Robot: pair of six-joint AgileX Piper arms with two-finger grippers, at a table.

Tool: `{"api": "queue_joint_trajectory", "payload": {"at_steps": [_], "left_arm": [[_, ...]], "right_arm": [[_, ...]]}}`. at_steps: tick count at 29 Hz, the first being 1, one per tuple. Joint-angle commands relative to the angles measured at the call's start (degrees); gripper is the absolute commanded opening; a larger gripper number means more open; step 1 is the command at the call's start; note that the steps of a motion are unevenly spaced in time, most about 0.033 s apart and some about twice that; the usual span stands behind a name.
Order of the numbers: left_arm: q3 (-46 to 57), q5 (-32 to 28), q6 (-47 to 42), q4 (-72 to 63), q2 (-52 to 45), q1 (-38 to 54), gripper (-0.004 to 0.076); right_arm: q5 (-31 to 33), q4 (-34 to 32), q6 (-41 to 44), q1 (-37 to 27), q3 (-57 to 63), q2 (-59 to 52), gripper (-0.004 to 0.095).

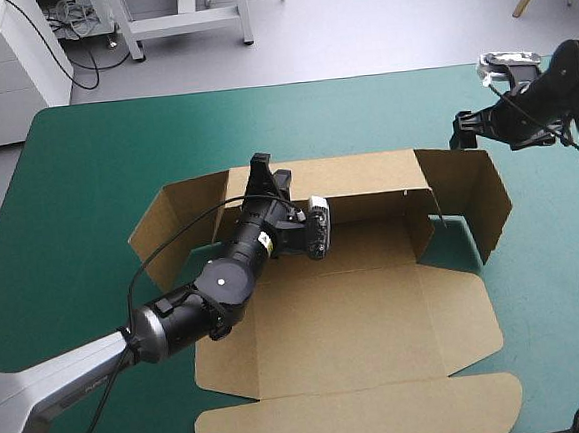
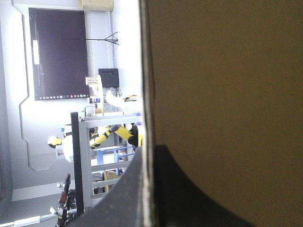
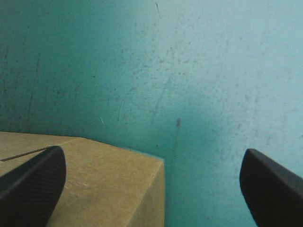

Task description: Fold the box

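Progress: early-to-mid, my read. box point(image 1: 358, 321) mid-table on teal-green cover point(image 1: 75, 163). Near end: tuck flap point(image 1: 355, 417) and lid panel point(image 1: 379, 340) lie flat, not yet worked. Farther: rear wall point(image 1: 367, 175) up; left wing point(image 1: 175, 230) and right wing point(image 1: 469, 202) angled up, not tucked, so walls left to do. left gripper point(image 1: 260, 171) pinching rear wall's top edge. right gripper point(image 1: 460, 128) beyond box's far right corner, fingers wide apart, empty.
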Motion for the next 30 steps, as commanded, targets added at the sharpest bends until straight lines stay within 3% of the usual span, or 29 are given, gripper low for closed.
{"api": "queue_joint_trajectory", "payload": {"at_steps": [1, 12, 22, 30], "left_arm": [[-1.61, 1.46, -0.95, 6.32, -2.20, 0.08, -0.0010], [-1.61, 1.46, -0.95, 6.32, -2.20, 0.08, -0.0010], [-1.61, 1.95, -3.11, 6.32, -2.20, 0.08, -0.0010], [-1.61, 1.95, -3.11, 6.32, -2.20, 0.08, -0.0010]], "right_arm": [[-1.53, 6.09, -2.05, -3.29, 1.90, -5.41, 0.0847], [-3.28, 10.41, -6.32, -4.44, 18.92, -14.49, 0.0833], [-13.52, 11.18, -7.89, -4.32, 37.15, -28.19, 0.0833], [-22.50, 20.43, -19.52, -4.07, 48.97, -34.56, 0.0833]]}}
